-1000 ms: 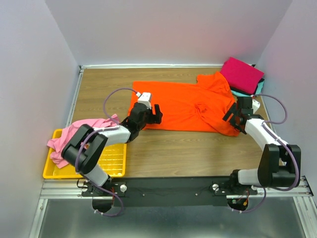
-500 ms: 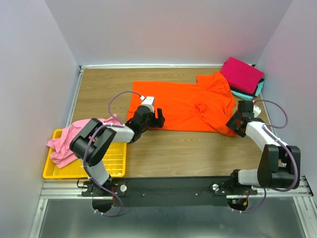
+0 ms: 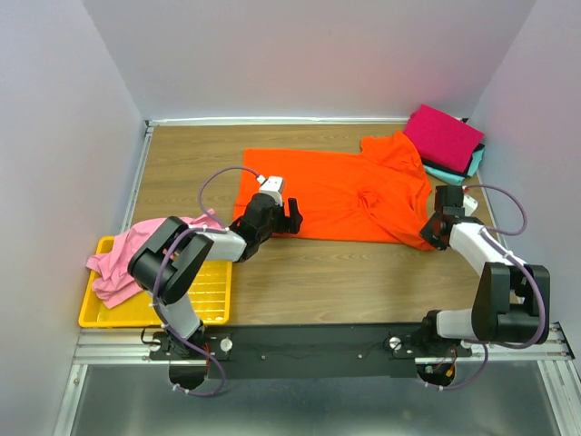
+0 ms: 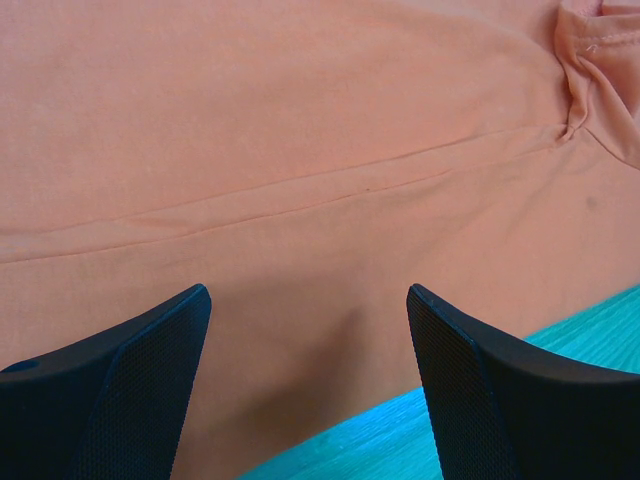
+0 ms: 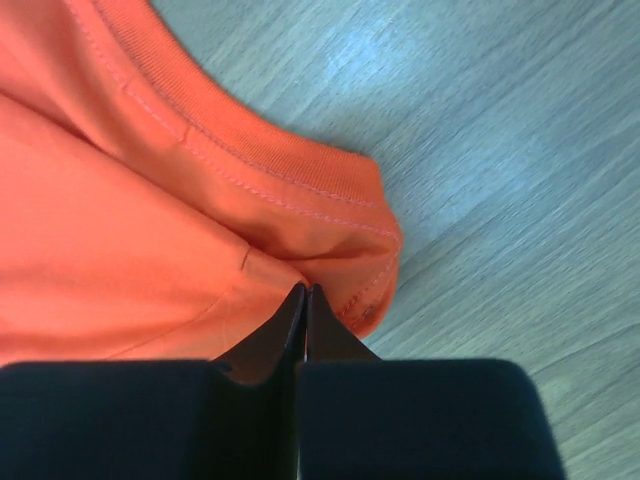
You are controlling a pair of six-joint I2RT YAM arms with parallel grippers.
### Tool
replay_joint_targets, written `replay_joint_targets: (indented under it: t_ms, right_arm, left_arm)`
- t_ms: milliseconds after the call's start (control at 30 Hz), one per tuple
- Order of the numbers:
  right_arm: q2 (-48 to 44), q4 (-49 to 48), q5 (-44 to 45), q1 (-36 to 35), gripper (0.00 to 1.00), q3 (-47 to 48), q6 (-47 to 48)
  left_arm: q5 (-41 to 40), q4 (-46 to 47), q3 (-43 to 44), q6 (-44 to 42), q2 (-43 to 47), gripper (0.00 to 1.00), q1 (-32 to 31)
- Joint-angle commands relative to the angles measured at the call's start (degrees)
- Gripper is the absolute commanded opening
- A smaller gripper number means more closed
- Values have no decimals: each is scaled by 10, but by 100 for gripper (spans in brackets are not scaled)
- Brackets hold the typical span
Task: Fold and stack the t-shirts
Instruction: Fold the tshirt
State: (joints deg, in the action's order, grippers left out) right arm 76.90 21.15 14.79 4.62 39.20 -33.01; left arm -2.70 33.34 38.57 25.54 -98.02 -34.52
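Note:
The orange t-shirt (image 3: 336,191) lies spread flat across the table's middle. My left gripper (image 3: 289,216) hovers open over its near left hem; in the left wrist view both fingertips straddle orange cloth (image 4: 300,150) with nothing between them (image 4: 308,292). My right gripper (image 3: 434,232) is at the shirt's near right corner, shut, its tips (image 5: 303,290) pinching a fold of orange cloth (image 5: 150,230) beside the ribbed collar (image 5: 270,170). The pink t-shirt (image 3: 127,250) hangs crumpled over the yellow tray. Folded magenta (image 3: 442,136), dark (image 3: 478,150) and teal (image 3: 445,171) shirts are stacked at the back right.
The yellow mesh tray (image 3: 204,295) sits at the near left edge. Walls close in the table on the left, back and right. Bare wood (image 3: 345,282) stretches between the orange shirt and the arm bases.
My right gripper has closed its jaws on the orange shirt's near right corner. The left gripper shifted slightly right along the hem and lower, and is still moving slowly.

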Motion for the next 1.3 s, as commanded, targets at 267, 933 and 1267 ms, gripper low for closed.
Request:
replay_joint_targets:
  t_ms: [267,933,1267]
  right_arm:
    - [65,4,64,5,1,64,8]
    - [88,7,139,16,0,78,36]
    - [69,10,181,21,1,65,32]
  left_arm:
    - [-18,8,-9,-15,-16,87,1]
    - [-24,8,-6,-19,-35,88,4]
    - [-36,8,-23,-19,-12,88,16]
